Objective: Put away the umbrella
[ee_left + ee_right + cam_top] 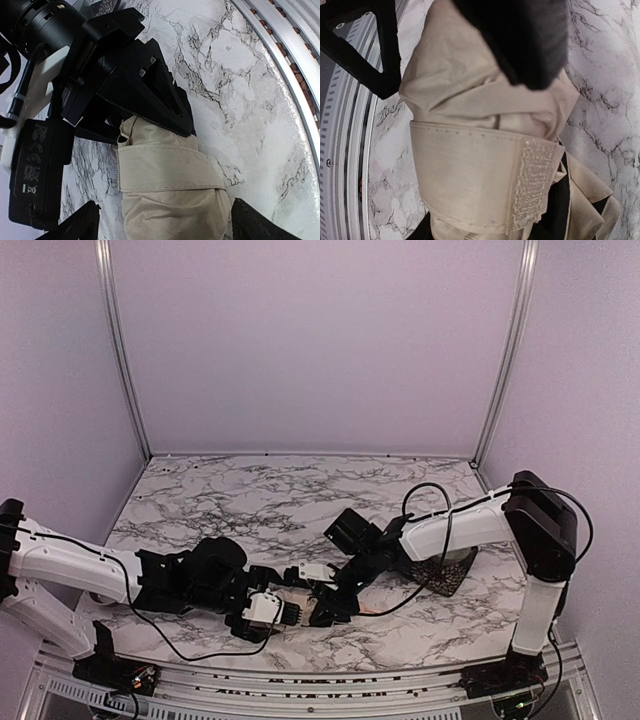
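Note:
The umbrella (300, 596) lies folded on the marble table near its front edge, between both grippers. It is a cream-beige bundle (170, 195) with a strap wrapped round it. The strap's hook-and-loop end (535, 185) and some black lining show in the right wrist view. My right gripper (326, 602) is shut on one end of the bundle (470, 165); its black fingers (150, 90) clamp the fabric. My left gripper (268, 608) stands open at the other end. Its fingertips (255, 225) straddle the bundle, with marble showing beside one of them.
A dark mesh-like object (447, 575) lies on the table under the right arm's forearm. The metal rail (295, 60) of the table's near edge runs close beside the grippers. Grey walls enclose the back and sides.

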Robot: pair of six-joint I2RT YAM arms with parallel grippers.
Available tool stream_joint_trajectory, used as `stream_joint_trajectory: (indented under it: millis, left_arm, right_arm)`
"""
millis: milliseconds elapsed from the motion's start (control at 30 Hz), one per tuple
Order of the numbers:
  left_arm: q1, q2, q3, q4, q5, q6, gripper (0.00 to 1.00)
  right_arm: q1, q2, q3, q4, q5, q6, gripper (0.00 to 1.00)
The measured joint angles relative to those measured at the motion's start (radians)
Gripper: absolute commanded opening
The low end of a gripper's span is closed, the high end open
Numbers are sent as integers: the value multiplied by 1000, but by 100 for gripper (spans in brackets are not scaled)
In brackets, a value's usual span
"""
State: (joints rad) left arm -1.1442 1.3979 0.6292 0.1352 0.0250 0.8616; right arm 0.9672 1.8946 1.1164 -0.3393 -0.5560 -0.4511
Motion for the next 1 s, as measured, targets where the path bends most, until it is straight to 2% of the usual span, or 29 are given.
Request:
stream_joint_trajectory:
  millis: [133,267,433,500,533,700,767,833,900,1000]
  left_arm:
    - [36,-15,16,-47,102,-8,93]
    - [75,66,66,-85,169,-29,88]
    - [90,193,105,-75,159,-73,70]
    - [98,239,134,-75,137,-85,52]
    - [100,257,145,-76,129,-92,46]
    - [109,283,163,-82,113,-110,41]
    - [111,293,174,-88,113,-112,34]
    - [115,309,190,-89,112,-113,25]
    - [121,333,211,-88,106,-114,3]
    - [128,366,245,-89,105,-122,0]
  right_arm:
    - [-6,6,4,-3,-15,-6,11]
    - [-16,14,11,-7,-32,-4,11]
    - [-30,19,14,-5,-52,2,11]
    - [-31,20,14,-3,-55,2,11]
    - [-32,21,15,-2,-56,2,12]
    - [-39,26,27,-2,-48,15,13]
    - [-46,26,27,-1,-48,23,14]
    - [-57,26,27,-2,-50,27,18]
    - [-68,23,26,-4,-46,32,26]
    - [-81,15,23,-11,-31,39,47]
